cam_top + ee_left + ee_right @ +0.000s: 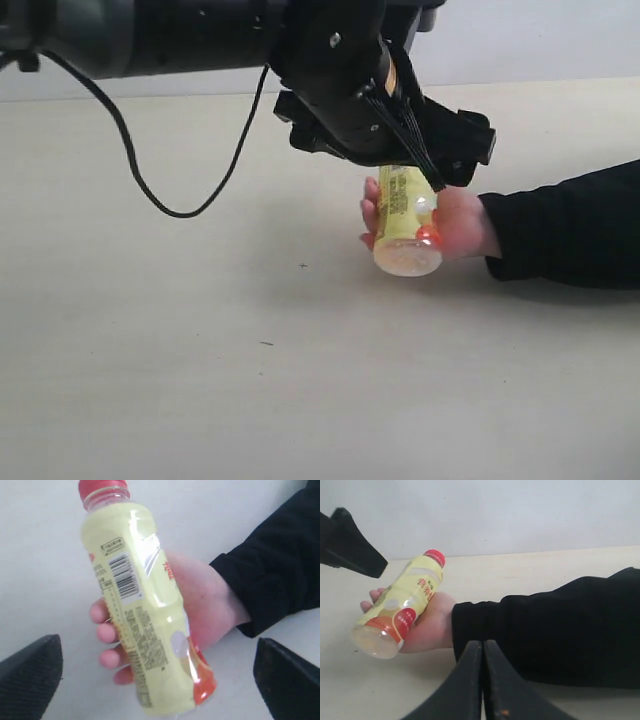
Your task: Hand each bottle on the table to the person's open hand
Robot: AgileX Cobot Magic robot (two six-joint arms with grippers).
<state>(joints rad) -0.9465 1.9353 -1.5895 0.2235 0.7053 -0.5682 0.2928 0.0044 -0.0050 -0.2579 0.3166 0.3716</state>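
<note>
Now, left gripper (160, 675): jaws spread wide, holding nothing.
Left fingers (32, 672): two black tips, one on each side of the yellow bottle (145, 615), both apart from it with bare table showing between.
Left arm (200, 35): reaches in from the far left and hangs over the bottle, so its wrist block hides the bottle's far end in the exterior view.
Yellow bottle: lies on its side in the person's open hand (200, 605), tilted, with its pale base toward the near side and its neck toward the far side.
Red cap (102, 487): on the bottle's far end, past the fingers of the hand.
Label: barcode and small print on one side, a red-orange patch near the base.
Person's open hand: palm up, right of the middle of the table, fingers curled lightly under the bottle's left side.
Black sleeve (570, 230): covers the wrist and runs off to the right.
Right gripper (482, 652): jaws pressed together with nothing between them, on the near side of the sleeve and well apart from the bottle.
Cable (150, 190): black loop hanging from the left arm above the far left of the table.
Table (200, 350): pale beige, with a few tiny dark specks.
</note>
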